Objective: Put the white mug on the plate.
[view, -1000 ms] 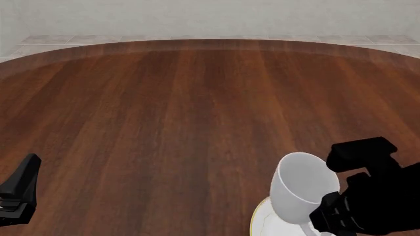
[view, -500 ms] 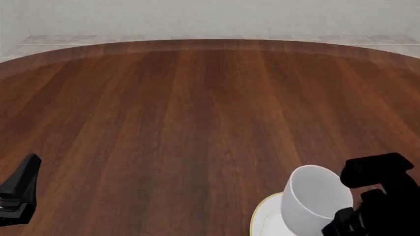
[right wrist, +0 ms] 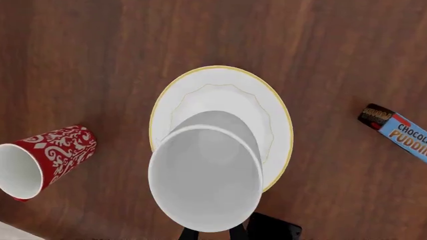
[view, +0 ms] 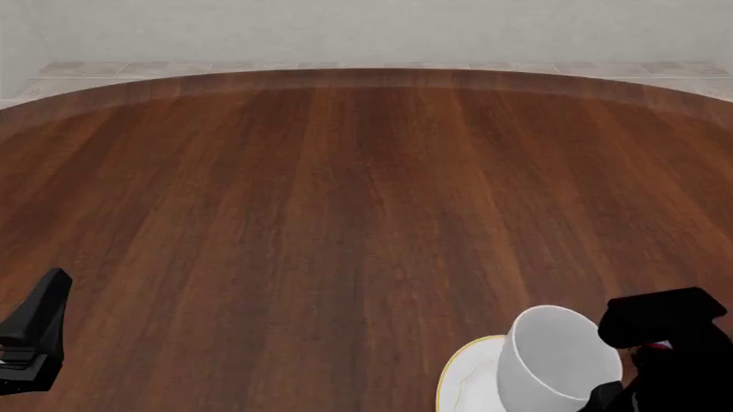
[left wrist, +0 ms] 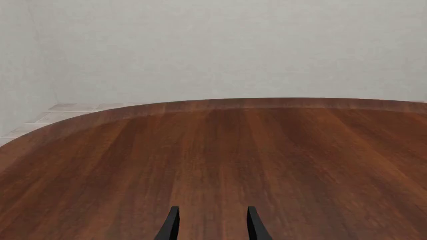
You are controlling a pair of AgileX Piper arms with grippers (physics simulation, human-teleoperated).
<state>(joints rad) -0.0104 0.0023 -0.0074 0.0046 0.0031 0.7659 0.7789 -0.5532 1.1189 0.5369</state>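
The white mug (view: 558, 352) hangs tilted at the table's near right edge, its mouth facing up and toward the camera. My right gripper (view: 624, 386) is shut on the mug's near rim. In the right wrist view the mug (right wrist: 205, 175) sits over the near half of the plate (right wrist: 220, 87), a round white plate with a thin gold rim; whether its base touches the plate I cannot tell. The gripper (right wrist: 212, 231) shows only as dark fingertips at the rim. In the front view the plate (view: 468, 378) peeks out left of the mug. My left gripper (left wrist: 212, 227) is open and holds nothing.
A red patterned paper cup (right wrist: 43, 160) stands upright beside the plate. A chocolate pudding box (right wrist: 397, 131) lies on the plate's other side. The left arm (view: 34, 335) rests at the near left edge of the brown wooden table (view: 343, 197).
My right gripper has carried the mug toward the near right and lower, over the plate. The left arm has not moved.
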